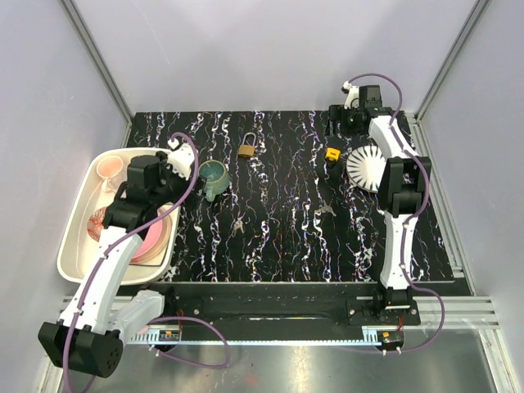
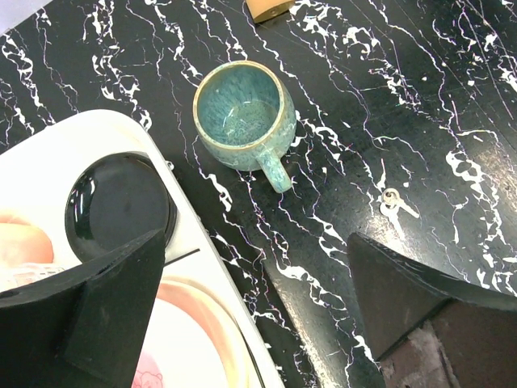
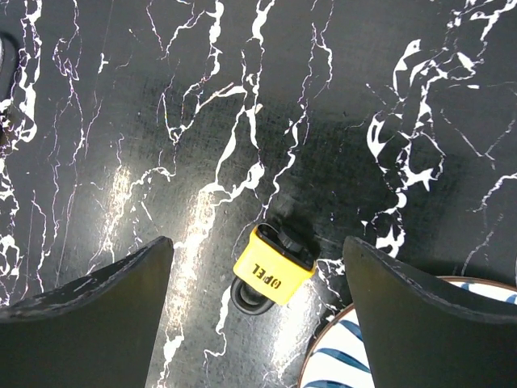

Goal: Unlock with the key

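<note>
A brass padlock [image 1: 246,148] lies on the black marbled table at the back middle; only its lower edge [image 2: 269,7] shows in the left wrist view. A small bunch of silver keys [image 1: 237,224] [image 2: 396,202] lies loose near the table's middle. My left gripper [image 1: 178,160] [image 2: 257,242] hangs open over the tray's right rim, short of the mug and left of the keys, holding nothing. At the back right my right gripper [image 1: 344,123] [image 3: 258,242] is open, with a yellow-and-black padlock lying on the table below its fingers, untouched.
A teal mug [image 1: 214,177] [image 2: 242,113] stands between the tray and the padlock. The cream tray [image 1: 75,246] [image 2: 202,242] at the left holds a pink plate, a pink cup [image 1: 109,169] and a black bowl [image 2: 121,202]. A blue-striped plate [image 1: 367,168] [image 3: 404,360] lies beside the yellow-and-black padlock.
</note>
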Action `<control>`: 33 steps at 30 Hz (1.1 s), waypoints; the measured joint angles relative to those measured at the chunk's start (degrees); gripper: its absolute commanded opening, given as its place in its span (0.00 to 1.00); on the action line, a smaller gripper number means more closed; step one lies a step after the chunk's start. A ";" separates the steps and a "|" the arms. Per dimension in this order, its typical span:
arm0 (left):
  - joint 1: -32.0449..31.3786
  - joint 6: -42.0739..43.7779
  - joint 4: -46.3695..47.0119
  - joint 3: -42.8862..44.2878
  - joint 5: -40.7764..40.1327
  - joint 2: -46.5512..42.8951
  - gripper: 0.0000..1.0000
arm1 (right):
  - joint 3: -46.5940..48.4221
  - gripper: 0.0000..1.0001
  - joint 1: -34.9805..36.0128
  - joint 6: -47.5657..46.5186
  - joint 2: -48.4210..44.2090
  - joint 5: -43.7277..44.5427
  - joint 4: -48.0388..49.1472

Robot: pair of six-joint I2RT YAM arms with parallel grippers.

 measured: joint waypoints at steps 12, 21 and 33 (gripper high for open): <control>1.84 -0.26 0.55 -0.98 0.94 0.09 0.99 | 1.77 0.92 0.17 1.25 4.55 -2.05 -3.67; 2.14 -0.50 0.83 -1.09 1.49 0.61 0.99 | 1.75 0.92 0.22 1.86 6.40 -3.23 -4.52; 2.21 -0.66 0.87 -1.09 2.25 1.03 0.99 | -0.02 0.90 0.26 1.99 7.28 -5.88 -4.98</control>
